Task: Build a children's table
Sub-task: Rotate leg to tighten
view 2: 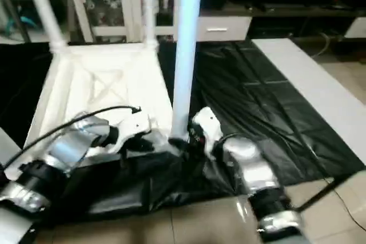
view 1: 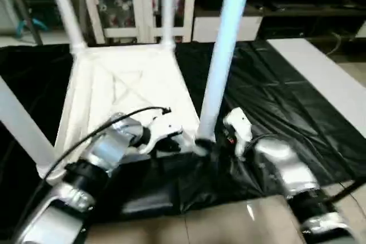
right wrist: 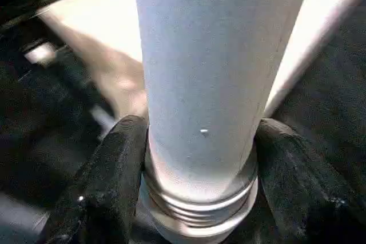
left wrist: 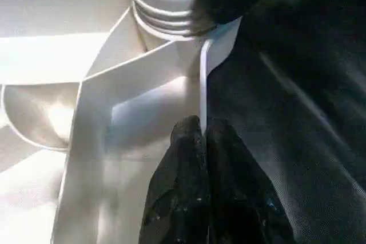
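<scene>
The white tabletop (view 1: 126,84) lies upside down on a black sheet, its X ribs facing up. Legs stand in the far left socket (view 1: 66,10), the far right socket (view 1: 168,4) and the near left corner (view 1: 20,124). A further leg (view 1: 223,55) stands upright at the near right corner, its threaded end (right wrist: 197,207) just above the socket (left wrist: 166,24). My right gripper (right wrist: 200,141) is shut on this leg low down, one finger (right wrist: 117,158) on each side. My left gripper (left wrist: 205,135) is shut on the tabletop's thin side wall (left wrist: 203,84) beside that socket.
The black sheet (view 1: 274,95) covers a table under the work. A flat white board (view 1: 326,78) lies along its right side. A white cabinet with glass doors (view 1: 126,4) and a low dark shelf (view 1: 297,10) stand behind. Bare floor (view 1: 217,221) runs along the front.
</scene>
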`<state>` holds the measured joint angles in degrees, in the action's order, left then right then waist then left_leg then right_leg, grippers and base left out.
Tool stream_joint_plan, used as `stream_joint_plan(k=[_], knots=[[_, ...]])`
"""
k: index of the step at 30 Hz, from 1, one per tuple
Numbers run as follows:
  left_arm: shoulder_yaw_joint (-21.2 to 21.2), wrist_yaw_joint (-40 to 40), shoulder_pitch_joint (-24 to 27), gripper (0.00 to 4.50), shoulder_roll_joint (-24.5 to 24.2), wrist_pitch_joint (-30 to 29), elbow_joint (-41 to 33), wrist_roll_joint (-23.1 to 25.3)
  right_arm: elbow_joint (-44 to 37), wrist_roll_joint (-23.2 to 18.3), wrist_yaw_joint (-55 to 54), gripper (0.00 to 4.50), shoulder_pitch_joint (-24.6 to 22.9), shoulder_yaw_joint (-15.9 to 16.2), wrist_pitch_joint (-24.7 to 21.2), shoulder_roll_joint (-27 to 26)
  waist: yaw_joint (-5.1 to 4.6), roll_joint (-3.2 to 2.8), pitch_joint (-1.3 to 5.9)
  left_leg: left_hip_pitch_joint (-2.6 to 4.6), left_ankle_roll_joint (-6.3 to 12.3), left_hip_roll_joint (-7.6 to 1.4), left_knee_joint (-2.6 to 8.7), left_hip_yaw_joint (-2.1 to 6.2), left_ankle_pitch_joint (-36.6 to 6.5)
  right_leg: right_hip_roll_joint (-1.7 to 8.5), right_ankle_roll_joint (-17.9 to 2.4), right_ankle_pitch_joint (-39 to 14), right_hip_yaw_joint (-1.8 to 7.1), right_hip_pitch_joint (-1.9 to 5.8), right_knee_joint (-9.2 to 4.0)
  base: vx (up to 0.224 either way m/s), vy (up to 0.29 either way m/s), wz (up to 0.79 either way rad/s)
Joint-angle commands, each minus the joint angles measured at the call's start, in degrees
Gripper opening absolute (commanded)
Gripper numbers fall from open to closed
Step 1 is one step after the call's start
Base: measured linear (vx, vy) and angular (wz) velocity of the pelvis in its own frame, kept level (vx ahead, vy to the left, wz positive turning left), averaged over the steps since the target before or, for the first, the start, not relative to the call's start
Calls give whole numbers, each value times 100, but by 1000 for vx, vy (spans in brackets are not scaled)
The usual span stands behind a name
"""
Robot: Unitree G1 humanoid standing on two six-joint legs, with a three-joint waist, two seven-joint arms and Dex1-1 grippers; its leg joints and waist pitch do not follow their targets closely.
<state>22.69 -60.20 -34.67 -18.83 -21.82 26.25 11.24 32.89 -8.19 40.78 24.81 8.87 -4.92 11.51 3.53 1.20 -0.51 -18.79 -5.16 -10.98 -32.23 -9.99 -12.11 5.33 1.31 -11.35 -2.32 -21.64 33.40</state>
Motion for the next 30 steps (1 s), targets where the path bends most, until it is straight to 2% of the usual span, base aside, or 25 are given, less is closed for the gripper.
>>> stream_joint_plan(k=[1, 2, 4, 6, 7, 10, 11, 12, 13, 14, 15, 18, 19, 21, 24, 25, 26, 28, 29, 30], knots=[[395, 159, 253, 0, 344, -251, 412, 75, 396, 160, -1238, 256, 91, -378, -329, -236, -42, -24, 62, -34, -152, -166, 520, 131, -2421, 283, -679, -3072, 140, 50, -553, -67, 5, -7], [358, 307, 215, 0, 413, -299, 452, 97, 476, 184, -1558, 256, 108, -440, -349, -350, -51, -33, 64, -25, -168, -165, 523, 149, -2492, 285, -633, -3165, 126, 43, -563, -58, 7, -8], [278, 612, 124, 0, 564, -363, 569, 118, 724, 329, -2304, 256, 186, -515, -293, -566, -99, -39, 71, -57, -190, -161, 537, 182, -2581, 288, -551, -3237, 100, 54, -582, -51, 14, -11], [208, 841, 44, 0, 689, -356, 702, 144, 952, 436, -2905, 256, 285, -582, -239, -734, -139, -50, 73, -44, -196, -147, 529, 189, -2698, 280, -542, -3231, 93, 15, -607, 0, 0, 0], [127, 1153, -58, 0, 836, -297, 872, 186, 1222, 460, -3669, 256, 419, -738, -165, -978, -196, -51, 70, -5, -211, -130, 510, 177, -2836, 266, -540, -3303, 95, -53, -638, 0, 0, 0], [-48, 1721, -215, 0, 1092, -78, 1163, 228, 1668, 389, -4317, 256, 619, -856, 149, -1479, -223, -48, 82, -17, -198, -130, 519, 194, -2929, 264, -513, -3200, 80, -49, -636, 0, 0, 0], [-55, 1781, -243, 0, 1126, -49, 1209, 240, 1770, 367, -4136, 256, 682, -785, 284, -1613, -222, -17, 84, -30, -171, -129, 520, 187, -2900, 263, -509, -3144, 84, -43, -637, 0, 0, 0], [-55, 1781, -243, 0, 1126, -49, 1209, 240, 1770, 367, -4136, 256, 682, -785, 284, -1613, -201, -44, 80, -30, -132, -135, 523, 178, -2875, 262, -537, -3001, 96, -49, -631, 0, 0, 0], [-40, 1786, -250, 0, 1138, -65, 1208, 244, 1782, 394, -3845, 256, 739, -656, 450, -1715, -192, -24, 84, -22, -101, -145, 518, 158, -2867, 259, -584, -2856, 114, -68, -622, 0, 0, 0], [-37, 1784, -243, 0, 1139, -81, 1191, 239, 1752, 421, -3778, 256, 751, -608, 509, -1731, -188, -39, 82, -31, -94, -149, 524, 160, -2864, 255, -620, -2771, 119, -61, -604, 0, 0, 0], [-43, 1797, -234, 0, 1135, -77, 1187, 238, 1738, 411, -3768, 256, 769, -606, 536, -1737, -185, -17, 83, -57, -95, -157, 536, 153, -2780, 253, -660, -2591, 125, -35, -587, 0, 0, 0], [-66, 1829, -224, 0, 1131, -35, 1224, 244, 1746, 376, -3835, 256, 808, -658, 633, -1727, -164, -25, 87, -64, -100, -162, 539, 134, -2639, 249, -757, -2266, 143, -25, -548, 0, 0, 0], [-70, 1805, -203, 0, 1099, -10, 1208, 246, 1652, 373, -3709, 291, 778, -636, 725, -1674, -159, -16, 88, -64, -95, -163, 537, 126, -2609, 250, -778, -2214, 147, -25, -543, 0, 0, 0], [-60, 1688, -156, 0, 997, 105, 1169, 245, 1470, 460, -3432, 326, 705, -580, 1014, -1494, -142, -19, 95, -79, -52, -165, 528, 108, -2481, 253, -841, -2030, 154, 1, -524, 0, 0, 0], [-56, 1636, -116, 0, 939, 169, 1118, 240, 1322, 431, -3191, 343, 643, -607, 1072, -1350, -92, -15, 106, -76, 32, -172, 504, 64, -2083, 251, -1006, -1562, 176, 21, -484, 0, 0, 0], [-47, 1587, -74, 0, 872, 173, 1049, 245, 1087, 331, -2778, 359, 568, -616, 1079, -1173, -59, -30, 109, -50, 83, -168, 482, 38, -1974, 246, -1069, -1444, 187, 10, -471, 0, 0, 0], [-24, 1525, -51, 0, 823, 171, 1007, 251, 904, 259, -2489, 368, 516, -610, 1046, -1041, -46, -15, 116, -46, 127, -173, 472, 25, -1906, 242, -1095, -1337, 190, 20, -467, 0, 0, 0], [-2, 1455, -32, 0, 779, 161, 969, 251, 745, 208, -2254, 388, 474, -600, 1019, -907, 14, -11, 149, -97, 280, -180, 443, 10, -1347, 240, -1219, -721, 180, 101, -385, 0, 0, 0], [18, 1392, -13, 0, 738, 145, 933, 251, 588, 161, -2016, 388, 433, -581, 991, -766, 21, -24, 149, -104, 303, -180, 435, 10, -1212, 235, -1262, -578, 177, 99, -365, 0, 0, 0], [47, 1308, 3, 0, 694, 156, 905, 251, 466, 133, -1744, 410, 402, -535, 949, -618, 34, -19, 168, -133, 374, -182, 410, 14, -898, 233, -1330, -228, 160, 147, -316, 0, 0, 0]])
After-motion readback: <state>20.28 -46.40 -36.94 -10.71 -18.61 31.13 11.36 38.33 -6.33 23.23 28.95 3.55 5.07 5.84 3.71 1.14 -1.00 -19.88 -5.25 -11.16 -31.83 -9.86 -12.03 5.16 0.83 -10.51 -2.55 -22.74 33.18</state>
